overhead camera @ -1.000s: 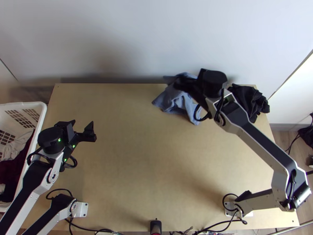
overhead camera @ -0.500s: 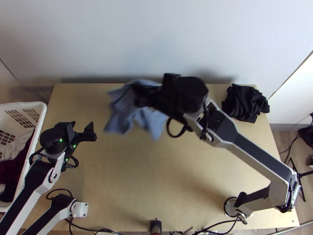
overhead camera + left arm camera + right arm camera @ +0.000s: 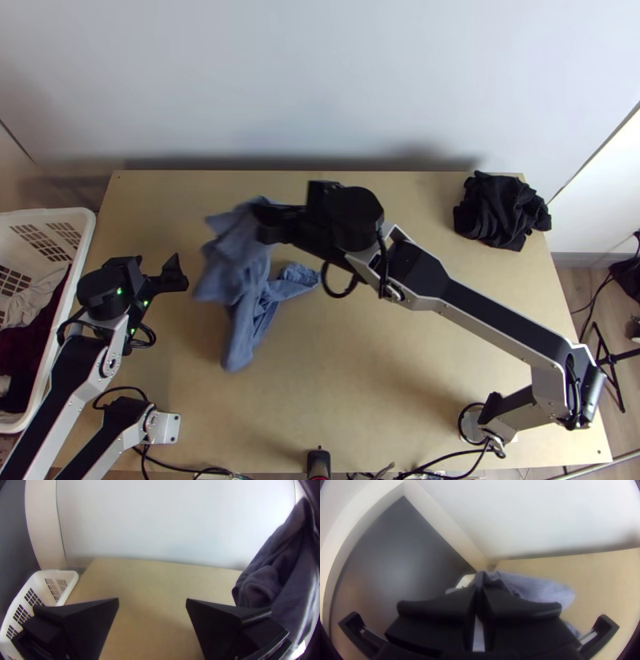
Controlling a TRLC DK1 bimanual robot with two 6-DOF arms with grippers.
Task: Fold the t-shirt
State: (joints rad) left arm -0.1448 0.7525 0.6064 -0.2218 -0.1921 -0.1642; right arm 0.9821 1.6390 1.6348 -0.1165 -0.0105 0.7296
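In the top view the blue-grey t-shirt (image 3: 250, 280) hangs bunched from my right gripper (image 3: 264, 222), its lower parts trailing over the table left of centre. The right wrist view has the right gripper (image 3: 480, 591) closed on a pinch of the t-shirt (image 3: 533, 586). My left gripper (image 3: 166, 270) is open over the table's left side, a short way from the cloth. Nothing is between the fingers of the left gripper (image 3: 152, 603) in the left wrist view, where the t-shirt (image 3: 290, 576) hangs beside one finger.
A white basket (image 3: 60, 214) holding dark and light cloth stands off the table's left edge. Bunched black cloth (image 3: 500, 212) lies at the far right corner of the table (image 3: 360, 384). A pale wall (image 3: 320, 80) rises behind the far edge.
The right gripper has carried the t-shirt from the far right-centre of the table leftward, then nearer the table's front. The left gripper has shifted only slightly.
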